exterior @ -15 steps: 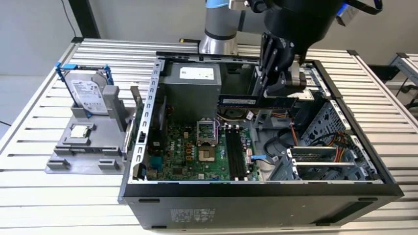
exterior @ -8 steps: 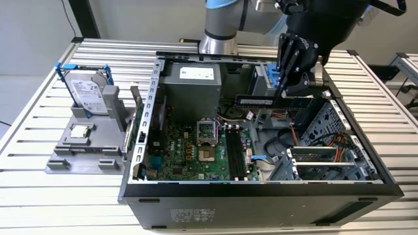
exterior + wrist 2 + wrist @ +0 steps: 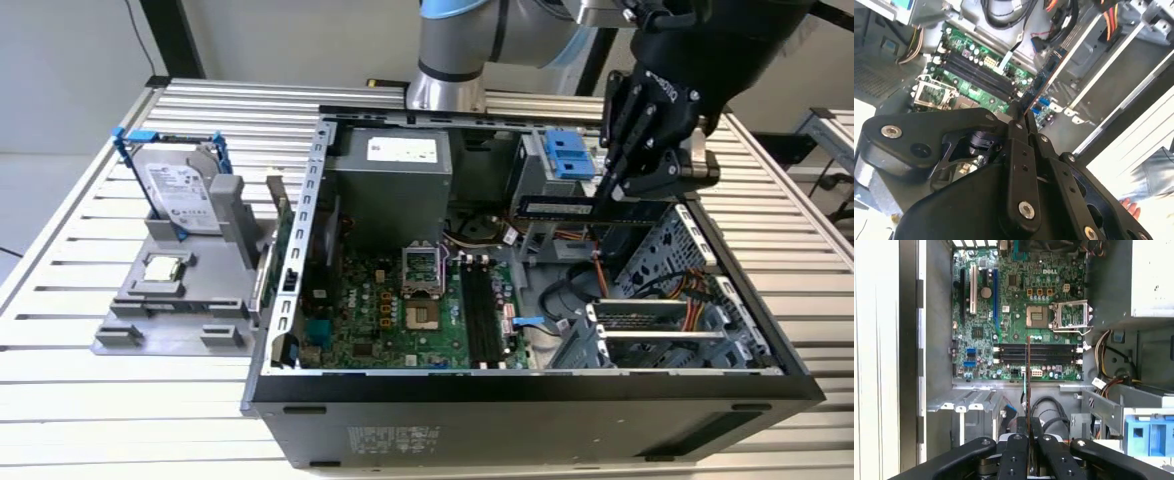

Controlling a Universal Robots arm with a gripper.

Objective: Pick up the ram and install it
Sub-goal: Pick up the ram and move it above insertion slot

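You've got an open PC case [image 3: 534,390] on the slatted table [image 3: 94,410], green mobo [image 3: 380,320] flat inside, PSU [image 3: 387,190] just beside it. HDD [image 3: 178,192] in blue frame stands upright on grey fixture [image 3: 167,305], outside the case at exterior view's left

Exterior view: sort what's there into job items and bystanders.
Job: ram, clamped in the jaws; memory slots; motherboard.
Bystanders: hard drive in its blue frame; grey stand under it; power supply.
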